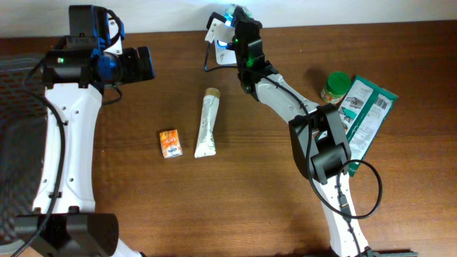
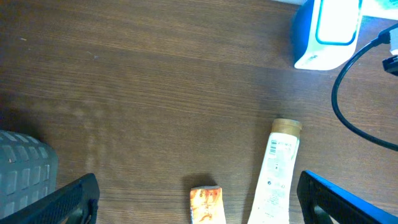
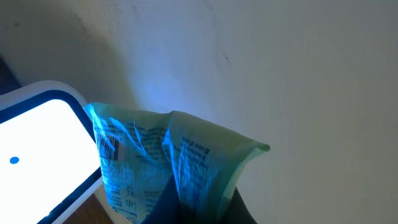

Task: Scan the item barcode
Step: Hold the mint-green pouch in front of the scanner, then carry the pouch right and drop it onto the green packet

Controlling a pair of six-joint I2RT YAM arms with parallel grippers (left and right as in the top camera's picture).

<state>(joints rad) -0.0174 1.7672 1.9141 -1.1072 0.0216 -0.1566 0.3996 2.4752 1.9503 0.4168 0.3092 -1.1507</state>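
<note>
Pale wall (image 3: pixel 292 62), right tool (image 3: pixel 194 208) gripping green pouch (image 3: pixel 180 158), print illegible

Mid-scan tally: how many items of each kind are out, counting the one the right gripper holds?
Tube: 1
Small orange box: 1
Green-lidded jar: 1
Green packet on table: 1
Held plastic packet: 1
Total: 5

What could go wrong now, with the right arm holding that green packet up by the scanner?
The packet is crumpled and folded in the right gripper, so its barcode may be creased or turned away from the scanner window and not read. It seems pinched only at its lower edge, so it could slip. That arm's black cable loops over the table near its gripper and might snag.
</note>
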